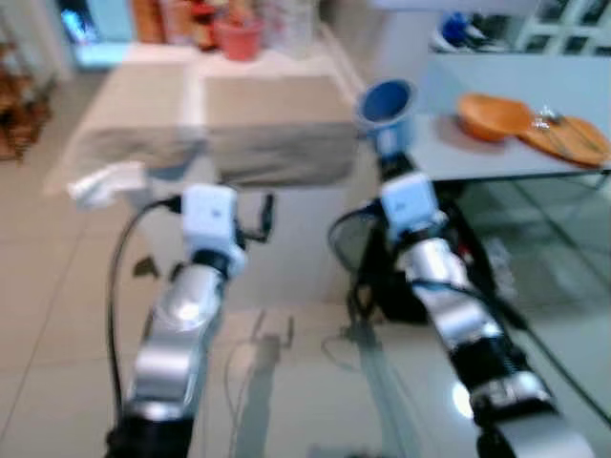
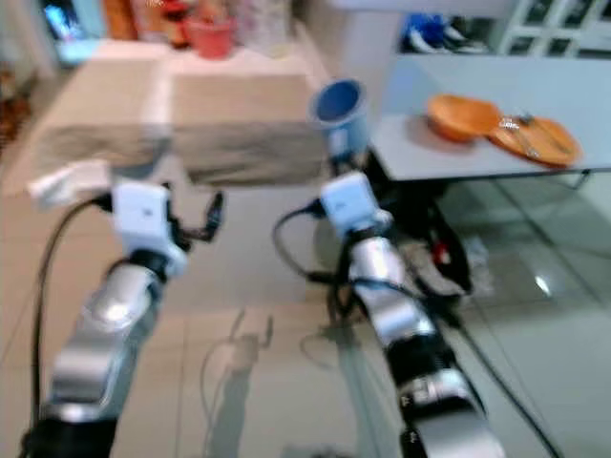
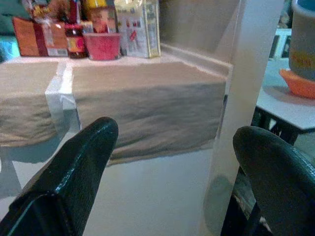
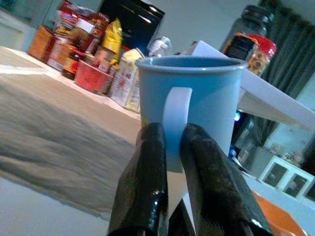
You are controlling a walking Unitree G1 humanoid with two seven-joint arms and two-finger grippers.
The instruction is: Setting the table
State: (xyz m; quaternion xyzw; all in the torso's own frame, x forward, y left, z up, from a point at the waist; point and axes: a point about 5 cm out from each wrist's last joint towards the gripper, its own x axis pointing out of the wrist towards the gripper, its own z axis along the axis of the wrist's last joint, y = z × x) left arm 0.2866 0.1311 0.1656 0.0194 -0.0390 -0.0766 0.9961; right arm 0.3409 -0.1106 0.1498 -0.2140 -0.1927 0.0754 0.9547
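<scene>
A light blue mug [image 4: 197, 93] is held upright by its handle, with my right gripper [image 4: 171, 129] shut on it. In the left eye view the mug [image 1: 387, 103] hangs just off the near left corner of a pale table [image 1: 458, 160]. On that table sit an orange bowl [image 1: 489, 116] and an orange plate [image 1: 565, 139] with cutlery [image 1: 558, 122] on it. My left gripper [image 3: 177, 130] is open and holds nothing, facing a counter draped in beige cloth [image 3: 142, 103].
Jars, packets and a red pot [image 1: 239, 38] line the back of the counter [image 1: 239, 124]. A white pillar [image 3: 246, 73] stands between counter and table. Shiny tiled floor [image 1: 544, 296] lies low on the right. Cables [image 1: 267, 334] run along my arms, above the tiled floor.
</scene>
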